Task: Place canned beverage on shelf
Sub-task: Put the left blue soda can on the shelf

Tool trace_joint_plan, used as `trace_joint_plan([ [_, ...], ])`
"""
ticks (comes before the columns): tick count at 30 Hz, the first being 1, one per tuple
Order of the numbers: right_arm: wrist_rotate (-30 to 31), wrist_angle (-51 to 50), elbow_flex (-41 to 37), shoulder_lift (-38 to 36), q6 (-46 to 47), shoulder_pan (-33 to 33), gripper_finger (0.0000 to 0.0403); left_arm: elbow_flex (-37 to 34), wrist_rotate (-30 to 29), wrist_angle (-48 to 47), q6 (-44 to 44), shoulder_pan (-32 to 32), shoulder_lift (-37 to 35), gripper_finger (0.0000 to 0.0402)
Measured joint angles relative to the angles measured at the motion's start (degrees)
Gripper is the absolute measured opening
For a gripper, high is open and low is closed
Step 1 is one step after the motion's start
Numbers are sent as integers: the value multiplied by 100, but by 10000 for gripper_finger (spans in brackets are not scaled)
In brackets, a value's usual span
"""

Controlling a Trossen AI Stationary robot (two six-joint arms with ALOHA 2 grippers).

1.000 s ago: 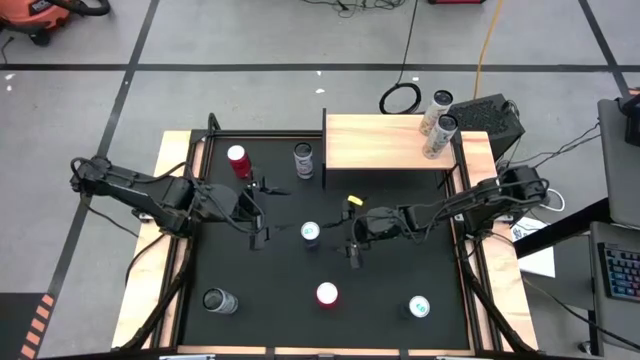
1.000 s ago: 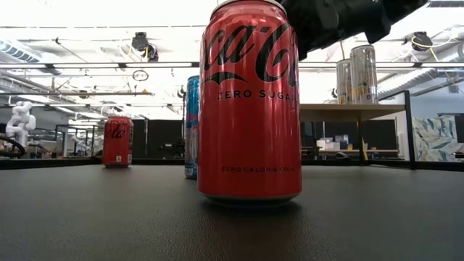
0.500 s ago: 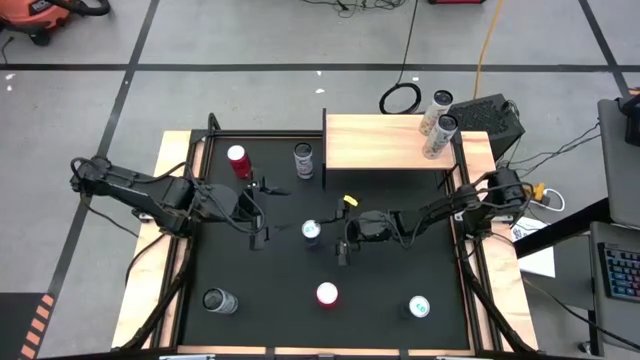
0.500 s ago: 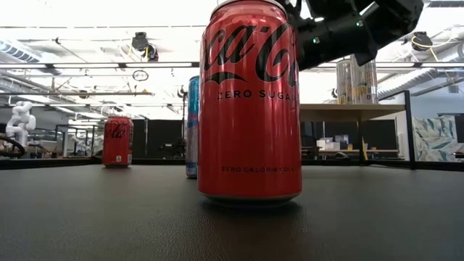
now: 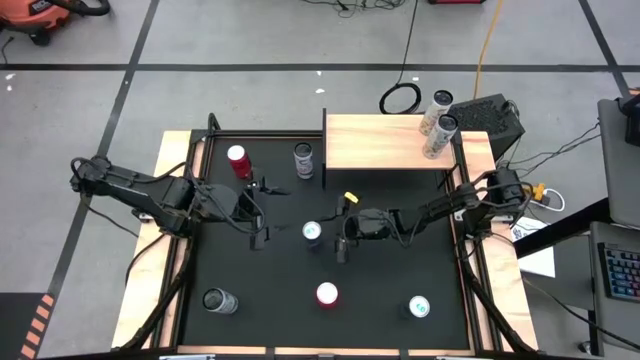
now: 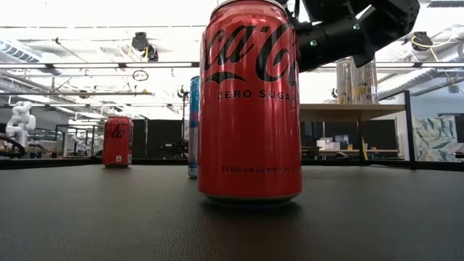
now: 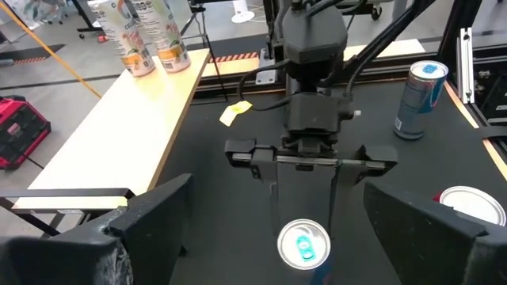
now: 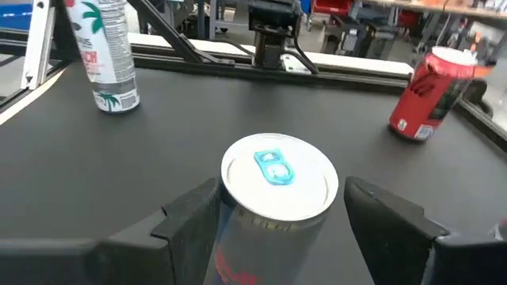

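Note:
A blue can with a silver top and blue tab (image 5: 312, 232) (image 8: 277, 176) stands upright on the black table. My right gripper (image 5: 329, 234) (image 8: 277, 207) is open, one finger on either side of the can's upper part. I cannot tell whether they touch it. My left gripper (image 5: 268, 212) (image 7: 277, 190) hangs open above the table, left of that can, facing it. The pale-wood shelf (image 5: 385, 140) (image 6: 351, 110) stands at the far right, with two tall cans (image 5: 438, 122) upright on its right end.
Other cans stand on the table: a red one (image 5: 237, 160) and a white one (image 5: 303, 160) at the far side, and three along the near side: a red Coca-Cola can (image 5: 327, 294) (image 6: 250, 101) and two more (image 5: 419, 306) (image 5: 218, 300).
My right gripper has gone toward the table's left edge and sunk a little, closing in on the blue-tabbed can, so that its fingers now flank it. The can has shifted slightly to the right.

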Motion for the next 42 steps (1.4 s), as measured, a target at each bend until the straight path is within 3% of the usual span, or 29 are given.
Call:
trace_joint_plan([
  [10, -44, -60, 0, 111, 380, -89, 253, 0, 0, 2, 4, 0, 0, 371],
  [16, -581, 94, 6, 257, 471, -90, 253, 0, 0, -3, 3, 0, 0, 371],
  [31, -620, 216, 13, 257, 655, -49, 255, 0, 0, -11, 2, 0, 0, 371],
  [42, -619, 198, 15, 257, 428, 26, 320, 0, 0, -11, 0, 1, 0, 371],
])
